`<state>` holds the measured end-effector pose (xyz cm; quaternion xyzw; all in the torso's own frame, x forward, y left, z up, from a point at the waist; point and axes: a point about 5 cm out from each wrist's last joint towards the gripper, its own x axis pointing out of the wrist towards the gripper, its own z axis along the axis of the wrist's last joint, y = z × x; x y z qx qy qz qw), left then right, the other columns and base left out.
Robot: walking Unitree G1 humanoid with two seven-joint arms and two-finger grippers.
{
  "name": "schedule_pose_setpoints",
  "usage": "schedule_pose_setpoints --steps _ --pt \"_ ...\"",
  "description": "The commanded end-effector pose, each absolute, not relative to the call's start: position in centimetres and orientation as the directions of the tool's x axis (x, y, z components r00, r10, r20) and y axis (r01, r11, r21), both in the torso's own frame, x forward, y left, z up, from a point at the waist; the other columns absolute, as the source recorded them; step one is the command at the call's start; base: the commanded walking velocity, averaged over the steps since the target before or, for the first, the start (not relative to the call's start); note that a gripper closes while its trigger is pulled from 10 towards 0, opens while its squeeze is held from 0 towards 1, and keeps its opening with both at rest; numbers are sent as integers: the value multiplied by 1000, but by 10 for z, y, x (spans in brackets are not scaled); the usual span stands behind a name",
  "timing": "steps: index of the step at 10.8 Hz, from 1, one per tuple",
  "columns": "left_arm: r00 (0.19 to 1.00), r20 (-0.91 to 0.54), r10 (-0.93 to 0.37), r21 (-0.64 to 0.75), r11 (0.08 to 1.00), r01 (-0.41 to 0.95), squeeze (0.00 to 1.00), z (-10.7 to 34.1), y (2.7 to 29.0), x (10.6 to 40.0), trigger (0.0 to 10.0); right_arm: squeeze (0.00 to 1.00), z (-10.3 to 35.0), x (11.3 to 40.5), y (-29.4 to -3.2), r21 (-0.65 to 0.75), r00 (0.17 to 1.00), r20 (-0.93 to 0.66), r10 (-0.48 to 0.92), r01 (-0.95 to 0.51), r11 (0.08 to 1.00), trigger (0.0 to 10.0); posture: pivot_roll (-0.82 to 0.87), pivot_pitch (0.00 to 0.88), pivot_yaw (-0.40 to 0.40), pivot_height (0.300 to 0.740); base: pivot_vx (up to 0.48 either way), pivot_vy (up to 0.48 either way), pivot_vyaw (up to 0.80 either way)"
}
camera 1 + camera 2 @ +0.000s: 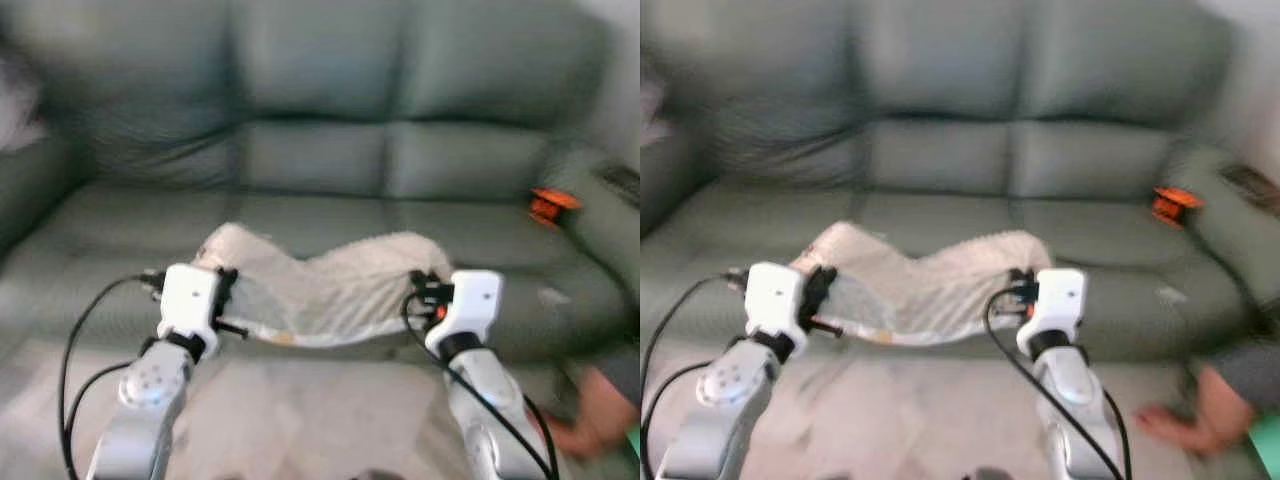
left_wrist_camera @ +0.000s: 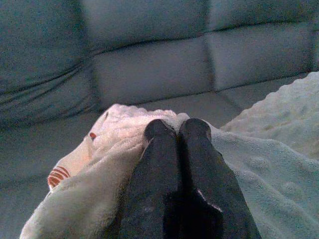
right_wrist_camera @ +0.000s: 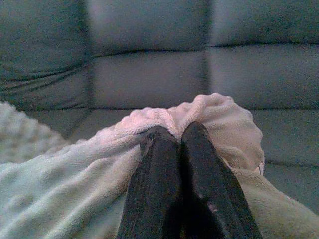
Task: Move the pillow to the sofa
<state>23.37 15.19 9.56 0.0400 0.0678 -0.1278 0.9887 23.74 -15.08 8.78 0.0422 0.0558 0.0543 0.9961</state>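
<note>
- Left gripper [image 2: 177, 130]: black fingers pinched together on one end of the cream fleecy pillow [image 1: 320, 285], sharing its load.
- Right gripper [image 3: 178, 135]: likewise clamped on the opposite end.
- Pillow: lower centre, sagging over the front edge of the grey-green leather sofa [image 1: 320, 150], probably for release.
- Small orange object [image 1: 550, 206]: right, on the sofa seat.

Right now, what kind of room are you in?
Probably a living room: a wide grey-green sofa stands in front, and the left hand and right hand hold a fluffy cream pillow at its seat.
</note>
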Motion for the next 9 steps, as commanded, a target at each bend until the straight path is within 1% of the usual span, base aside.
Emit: schedule_pose_setpoints --steps 1,2,5,6,8,9 --pt "950 -113 -291 53 953 298 0 102 140 236 10000 0 94 239 -161 75 993 -83 83 -77 994 10000 -25 0 -28 740 289 0 -631" --pt "950 -113 -291 54 953 298 0 102 139 236 10000 0 94 239 -161 76 993 -81 84 -78 994 10000 -25 0 -29 740 289 0 -406" --pt "951 -113 -287 56 954 294 0 102 140 237 10000 0 95 240 -160 67 992 -79 96 -91 994 10000 -25 0 -28 740 290 0 0" --pt "952 -113 -285 58 954 293 0 102 140 237 10000 0 96 241 -157 51 991 -70 115 -112 992 10000 -25 0 -27 740 292 0 469" --pt "952 -112 -285 59 954 293 0 102 141 238 10000 0 96 241 -157 51 991 -70 110 -107 993 10000 -25 0 -26 740 289 0 781" --pt "952 -112 -285 59 954 293 0 102 141 238 10000 0 96 241 -157 53 992 -69 110 -106 993 10000 -25 0 -25 740 292 0 481"
